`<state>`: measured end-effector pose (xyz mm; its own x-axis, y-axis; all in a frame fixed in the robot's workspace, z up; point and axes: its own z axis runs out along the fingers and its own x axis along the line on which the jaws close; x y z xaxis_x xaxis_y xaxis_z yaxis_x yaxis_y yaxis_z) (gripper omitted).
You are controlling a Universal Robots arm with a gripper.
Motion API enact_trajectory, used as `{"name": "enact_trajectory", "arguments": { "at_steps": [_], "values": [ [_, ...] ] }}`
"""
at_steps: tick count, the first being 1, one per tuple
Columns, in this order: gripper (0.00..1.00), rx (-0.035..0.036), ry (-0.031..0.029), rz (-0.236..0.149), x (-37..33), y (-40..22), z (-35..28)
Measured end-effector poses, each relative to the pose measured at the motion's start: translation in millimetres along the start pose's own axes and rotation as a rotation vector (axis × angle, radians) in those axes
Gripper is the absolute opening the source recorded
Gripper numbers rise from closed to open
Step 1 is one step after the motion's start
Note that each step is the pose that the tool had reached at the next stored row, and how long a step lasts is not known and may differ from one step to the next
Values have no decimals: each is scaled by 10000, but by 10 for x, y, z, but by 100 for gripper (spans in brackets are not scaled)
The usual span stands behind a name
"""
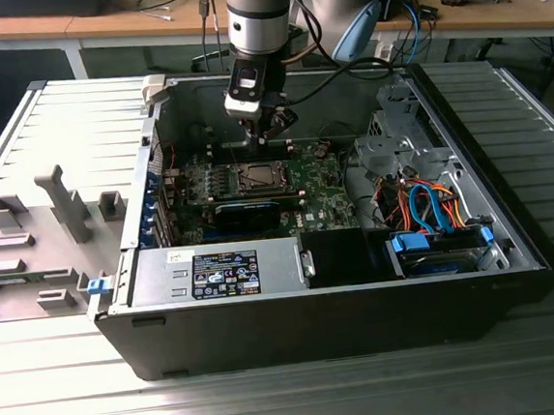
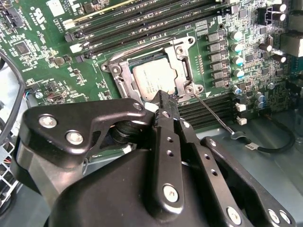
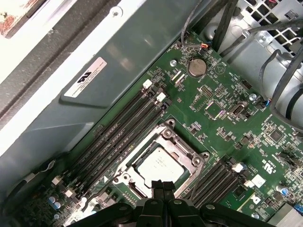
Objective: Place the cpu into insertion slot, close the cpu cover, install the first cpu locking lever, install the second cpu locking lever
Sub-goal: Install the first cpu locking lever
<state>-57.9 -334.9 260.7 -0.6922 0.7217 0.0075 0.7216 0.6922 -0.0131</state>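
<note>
Evidently with the cpu [image 2: 154, 78] already lying flat in the insertion slot [image 2: 122, 85], silvery top showing through the window of the cpu cover [image 2: 182, 54], and with that cover folded down flat over the slot. Poised at the slot's edge with the gripper [image 2: 165, 100], fingertips [image 2: 162, 97] pressed together to a narrow point, nothing seen between them. Same in the first wrist view: gripper [image 3: 163, 185] at the slot's rim, cpu [image 3: 158, 165] just beyond the tips. Touching the rim or only close above it: cannot tell. Beside the slot, a thin wire lever [image 2: 213, 113], starting at the slot's corner nearest to the tips and running slantwise away from the slot along the memory slots [image 2: 208, 106], hooked end well apart from the slot. Judging from this, not latched, and lying just to one side of the closed tips.
</note>
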Motion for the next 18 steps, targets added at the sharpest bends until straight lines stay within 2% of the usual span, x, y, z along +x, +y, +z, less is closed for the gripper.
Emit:
{"name": "enact_trajectory", "arguments": {
  "at_steps": [18],
  "values": [
    [11, -5, 3, -323, 0, 0, 0]
  ]
}}
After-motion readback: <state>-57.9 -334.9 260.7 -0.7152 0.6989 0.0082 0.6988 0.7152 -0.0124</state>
